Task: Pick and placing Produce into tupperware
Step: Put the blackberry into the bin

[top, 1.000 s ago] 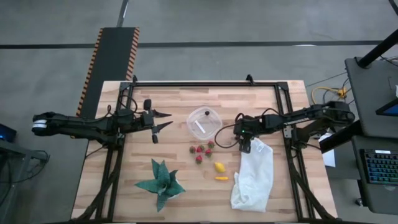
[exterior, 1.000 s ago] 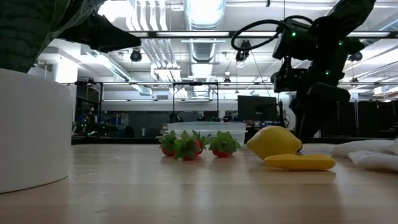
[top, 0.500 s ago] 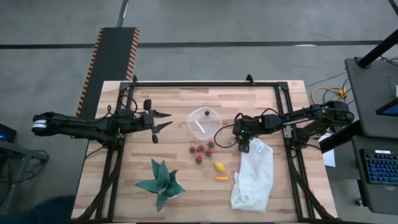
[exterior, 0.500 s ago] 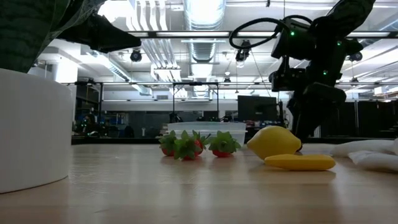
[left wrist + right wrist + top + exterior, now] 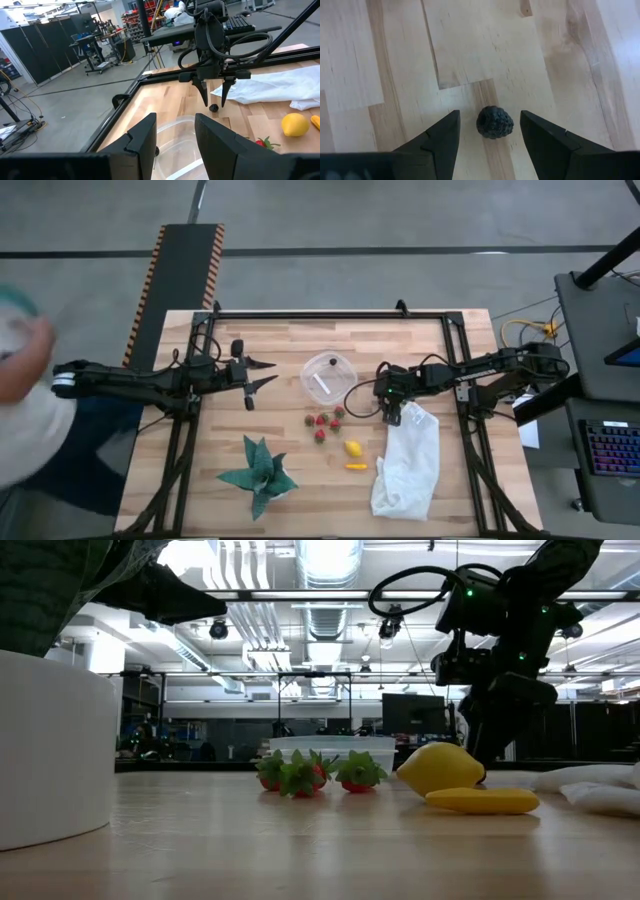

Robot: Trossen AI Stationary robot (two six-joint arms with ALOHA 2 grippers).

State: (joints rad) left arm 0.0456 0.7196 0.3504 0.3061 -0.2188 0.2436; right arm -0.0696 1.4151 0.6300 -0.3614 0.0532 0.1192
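Observation:
My right gripper (image 5: 490, 131) is open and points down over a dark brown ball (image 5: 495, 122) that rests on the wood. One finger stands on each side of the ball, apart from it; the left wrist view shows the gripper (image 5: 214, 100) above the ball (image 5: 213, 107). The clear tub (image 5: 327, 375) with its white mark stands mid-table. Five strawberries (image 5: 322, 423), a yellow lemon (image 5: 352, 448) and an orange piece (image 5: 356, 466) lie nearer the near edge. My left gripper (image 5: 268, 372) waits, open, left of the tub.
A white cloth bag (image 5: 408, 460) lies right beside my right gripper, toward the near edge. A green spiky plant shape (image 5: 258, 472) sits near the near-left corner. A person (image 5: 25, 400) shows blurred beyond the table's left side. Bare wood lies between the tub and the ball.
My right gripper has shifted a little toward the table's left, staying open and pointed down. A person has come into view beyond the table's left edge. The fruit pieces and the tub have stayed where they were.

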